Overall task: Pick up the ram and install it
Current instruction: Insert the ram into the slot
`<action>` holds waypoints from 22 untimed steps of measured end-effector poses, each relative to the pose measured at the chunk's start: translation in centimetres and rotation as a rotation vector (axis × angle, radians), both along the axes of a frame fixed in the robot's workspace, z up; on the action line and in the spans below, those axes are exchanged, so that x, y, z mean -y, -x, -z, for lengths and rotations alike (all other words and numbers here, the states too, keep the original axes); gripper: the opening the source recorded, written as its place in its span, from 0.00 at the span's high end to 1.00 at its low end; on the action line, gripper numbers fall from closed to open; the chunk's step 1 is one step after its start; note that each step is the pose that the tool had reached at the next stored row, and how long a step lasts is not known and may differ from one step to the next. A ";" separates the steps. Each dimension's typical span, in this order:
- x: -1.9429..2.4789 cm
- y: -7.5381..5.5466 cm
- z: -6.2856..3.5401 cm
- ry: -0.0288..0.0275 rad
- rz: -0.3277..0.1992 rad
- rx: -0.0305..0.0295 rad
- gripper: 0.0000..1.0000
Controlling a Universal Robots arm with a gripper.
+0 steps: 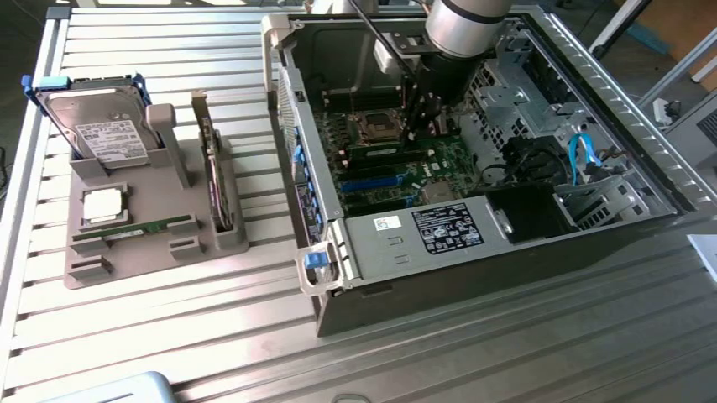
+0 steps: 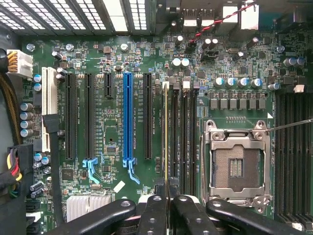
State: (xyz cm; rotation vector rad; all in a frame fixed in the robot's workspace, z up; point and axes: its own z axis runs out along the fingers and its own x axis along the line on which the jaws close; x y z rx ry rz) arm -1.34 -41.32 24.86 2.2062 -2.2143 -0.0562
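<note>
The ram [image 2: 166,132] appears edge-on as a thin green-yellow strip standing in a memory slot beside the black slots on the motherboard [image 2: 112,132]. My gripper [image 2: 168,205] is shut on one end of it, its black fingers [image 2: 154,210] pressed together around the strip. In the exterior view the gripper [image 1: 417,126] reaches down into the open computer case [image 1: 370,243] over the motherboard's memory slots. Another green stick [image 1: 134,228] stands on its edge in the grey holder [image 1: 146,260] on the exterior view's left.
The holder also carries a hard drive [image 1: 107,130], a silver processor chip [image 1: 104,204] and an upright expansion card [image 1: 213,168]. An empty processor socket [image 2: 237,161] and a blue slot [image 2: 128,117] flank the ram. Case walls and blue cables [image 1: 583,155] surround the arm.
</note>
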 end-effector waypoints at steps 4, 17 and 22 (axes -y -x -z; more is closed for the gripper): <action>0.00 -0.3 0.01 -0.0002 0.000 0.0000 0.88; -0.02 -0.3 0.63 -0.0021 0.007 0.0022 0.88; -0.11 -0.2 0.65 -0.0024 0.008 0.0024 0.88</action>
